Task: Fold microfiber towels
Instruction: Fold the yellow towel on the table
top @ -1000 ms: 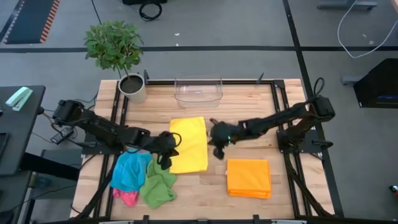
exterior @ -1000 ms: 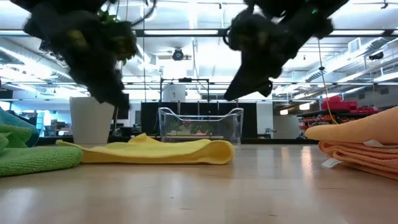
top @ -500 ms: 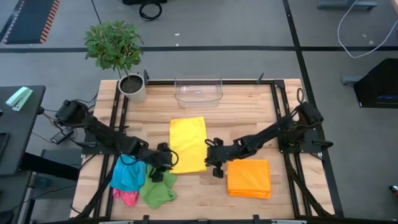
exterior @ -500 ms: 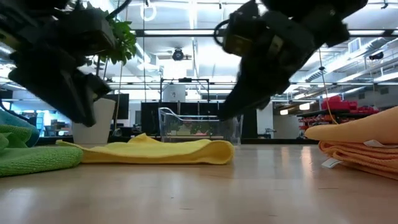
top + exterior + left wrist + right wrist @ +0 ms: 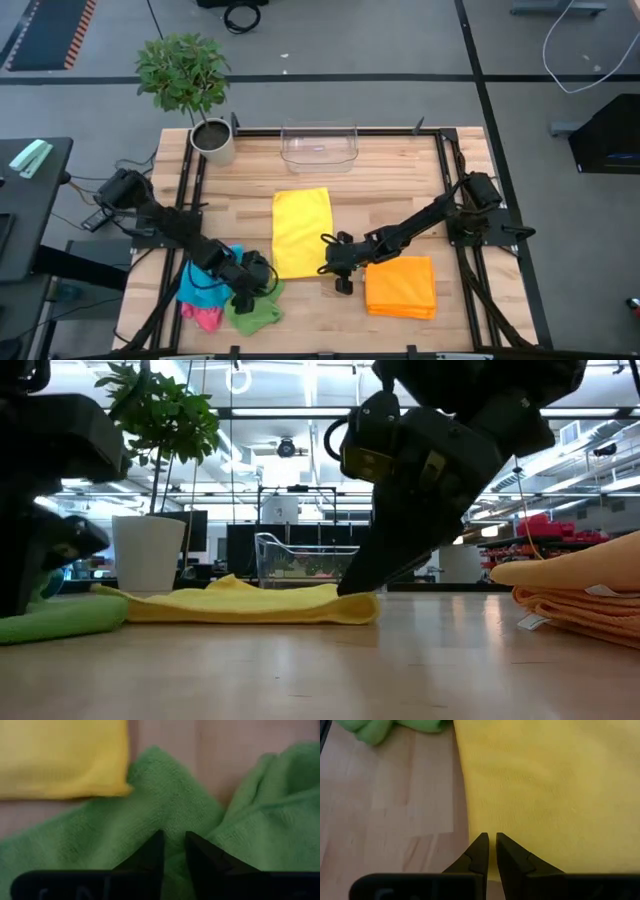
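High view, left to right: potted plant at the far left corner of the tabletop, clear plastic bin at the far edge, centre. Loose pile near left: blue towel, pink towel poking out under it, crumpled green towel beside them. Left gripper sits low over the green towel; left wrist view shows its jaws parted by a narrow gap, tips pressed against the green fabric, nothing pinched between them. Yellow towel lies folded flat mid-tabletop, long side running front to back. Right gripper is at the yellow towel's near right corner; right wrist view shows jaws slightly apart over that edge, no cloth clamped. Orange towels folded in a neat stack near right, clear of both arms.
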Controlling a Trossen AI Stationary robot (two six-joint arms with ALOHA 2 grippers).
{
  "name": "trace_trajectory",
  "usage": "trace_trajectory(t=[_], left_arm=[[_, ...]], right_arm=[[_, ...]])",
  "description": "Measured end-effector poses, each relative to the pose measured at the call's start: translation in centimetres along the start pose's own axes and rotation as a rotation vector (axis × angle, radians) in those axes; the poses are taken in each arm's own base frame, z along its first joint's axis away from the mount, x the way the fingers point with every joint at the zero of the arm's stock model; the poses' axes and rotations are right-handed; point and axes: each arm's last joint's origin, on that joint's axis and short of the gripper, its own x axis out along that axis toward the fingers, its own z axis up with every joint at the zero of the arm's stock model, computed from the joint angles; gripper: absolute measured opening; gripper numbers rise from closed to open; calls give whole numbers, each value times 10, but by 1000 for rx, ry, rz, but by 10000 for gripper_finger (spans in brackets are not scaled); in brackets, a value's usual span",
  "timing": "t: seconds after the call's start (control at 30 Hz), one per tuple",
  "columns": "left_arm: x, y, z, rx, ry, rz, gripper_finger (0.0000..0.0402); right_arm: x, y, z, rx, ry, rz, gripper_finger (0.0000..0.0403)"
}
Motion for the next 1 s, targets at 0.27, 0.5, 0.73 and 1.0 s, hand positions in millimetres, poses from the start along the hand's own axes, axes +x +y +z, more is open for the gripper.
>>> trace_trajectory(t=[0.27,0.5,0.73,1.0], left_arm=[[4,-21,-24,6,126,-104,64],[-8,-21,-21,4,109,-116,50],[-29,-15,0,85,-13,-153,31],[-34,-7,13,270,-155,-37,36]], right_arm=[[-2,8,-10,2,50,-24,43],[-1,4,-9,28,55,-40,43],[-33,3,19,18,-43,0,43],[-50,13,19,-217,-37,-11,48]])
